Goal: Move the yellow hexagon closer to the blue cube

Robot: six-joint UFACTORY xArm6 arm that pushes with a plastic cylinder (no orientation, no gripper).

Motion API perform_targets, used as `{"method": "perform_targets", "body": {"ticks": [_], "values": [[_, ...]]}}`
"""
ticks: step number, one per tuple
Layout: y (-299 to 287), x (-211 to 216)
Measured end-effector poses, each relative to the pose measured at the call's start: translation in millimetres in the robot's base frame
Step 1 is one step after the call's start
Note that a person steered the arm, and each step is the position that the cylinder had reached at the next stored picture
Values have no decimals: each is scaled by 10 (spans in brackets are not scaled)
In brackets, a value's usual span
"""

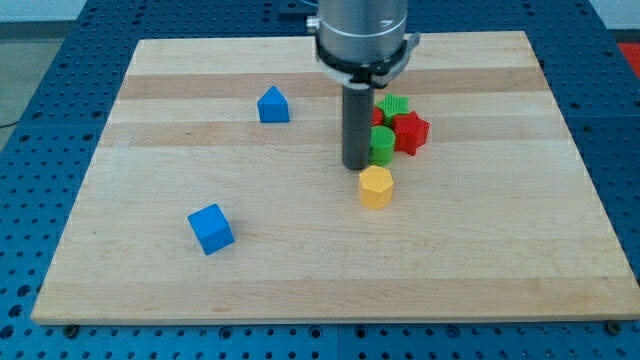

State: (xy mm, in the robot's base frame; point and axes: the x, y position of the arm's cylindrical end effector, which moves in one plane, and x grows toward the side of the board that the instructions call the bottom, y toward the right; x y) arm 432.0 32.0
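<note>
My tip (356, 165), a bare rod with no gripper, is standing just above-left of the yellow hexagon (375, 187); the blue cube (211, 228) is sitting well apart, lower-left. Pushing from here is risking driving the hexagon rightward, away.

two blue blocks (273, 105) (211, 228), one yellow hexagon (375, 186), two green blocks (382, 145) (395, 105), red blocks (410, 131), count unclear

The yellow hexagon (375, 187) is a small six-sided prism standing flat on the bench (480, 260), a little to the right of the board's middle, with its hexagonal face up. The blue cube (211, 229) sits well apart from it, toward the view's lower left, turned so its edges run at an angle to the bench's sides.
</note>
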Motion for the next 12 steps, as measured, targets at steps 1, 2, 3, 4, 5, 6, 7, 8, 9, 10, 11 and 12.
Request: {"method": "perform_targets", "body": {"ticks": [1, 2, 3, 4, 5, 6, 7, 8, 9, 10, 11, 12], "values": [[68, -87], [-71, 62], [160, 215], [635, 385], [713, 557], [764, 643], [816, 704], [353, 716], [-112, 775], [-214, 518], [-251, 375], [-540, 633]]}}
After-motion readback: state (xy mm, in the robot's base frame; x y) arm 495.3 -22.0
